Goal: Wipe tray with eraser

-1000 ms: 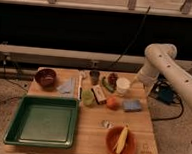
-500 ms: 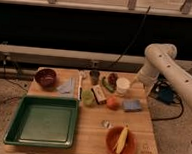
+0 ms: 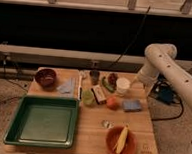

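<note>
The large green tray [image 3: 15,128] lies on the front left of the wooden table, with nothing in it. The eraser [image 3: 98,93], a small block with a pale top over a dark side, lies near the table's middle, just right of the tray's far right corner. My white arm bends in from the right. Its gripper [image 3: 134,83] hangs at the table's back right, beside a white cup [image 3: 122,86]. It is well away from both the eraser and the tray.
Around the eraser are a pale green rounded item [image 3: 89,97], an orange [image 3: 112,103], a blue sponge [image 3: 131,105], a dark cup [image 3: 94,76] and a green vegetable [image 3: 107,85]. A brown bowl [image 3: 46,77] and cloth [image 3: 67,87] lie at back left. An orange bowl holding a banana [image 3: 121,142] stands at front right.
</note>
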Robot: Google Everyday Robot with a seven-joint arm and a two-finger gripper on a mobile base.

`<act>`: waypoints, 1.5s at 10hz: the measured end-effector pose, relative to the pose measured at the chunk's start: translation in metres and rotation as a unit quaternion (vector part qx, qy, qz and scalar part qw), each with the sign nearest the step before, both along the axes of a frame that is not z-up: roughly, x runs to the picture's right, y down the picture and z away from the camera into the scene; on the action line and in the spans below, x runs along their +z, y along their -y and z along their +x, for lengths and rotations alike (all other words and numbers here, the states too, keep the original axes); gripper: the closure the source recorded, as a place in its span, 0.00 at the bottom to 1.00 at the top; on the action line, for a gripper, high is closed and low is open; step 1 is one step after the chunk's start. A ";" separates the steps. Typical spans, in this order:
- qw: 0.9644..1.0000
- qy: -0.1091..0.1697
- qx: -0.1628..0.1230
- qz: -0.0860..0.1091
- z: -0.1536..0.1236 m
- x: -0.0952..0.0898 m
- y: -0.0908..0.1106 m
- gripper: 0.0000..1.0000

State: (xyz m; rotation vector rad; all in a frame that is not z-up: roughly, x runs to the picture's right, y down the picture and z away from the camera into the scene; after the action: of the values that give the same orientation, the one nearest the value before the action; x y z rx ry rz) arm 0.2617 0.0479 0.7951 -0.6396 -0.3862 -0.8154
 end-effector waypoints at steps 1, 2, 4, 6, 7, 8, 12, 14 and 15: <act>1.000 0.005 -0.003 0.000 -0.002 -0.001 -0.001 0.38; 1.000 0.018 -0.012 0.003 -0.007 -0.003 -0.003 0.38; 0.998 0.052 -0.037 0.011 -0.039 -0.006 -0.006 0.38; 0.994 0.086 -0.068 0.020 -0.086 -0.010 -0.008 0.38; 0.991 0.103 -0.085 0.023 -0.112 -0.010 -0.010 0.38; 0.988 0.116 -0.099 0.025 -0.131 -0.009 -0.010 0.38; 0.973 0.168 -0.153 0.036 -0.187 0.007 -0.007 0.38; 0.970 0.177 -0.163 0.038 -0.191 0.017 -0.004 0.38; 0.969 0.181 -0.167 0.037 -0.194 0.023 -0.003 0.38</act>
State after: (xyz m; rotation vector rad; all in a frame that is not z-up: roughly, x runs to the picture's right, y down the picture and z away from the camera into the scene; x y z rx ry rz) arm 0.0679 0.0506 0.8177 -0.4895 -0.5847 -1.2700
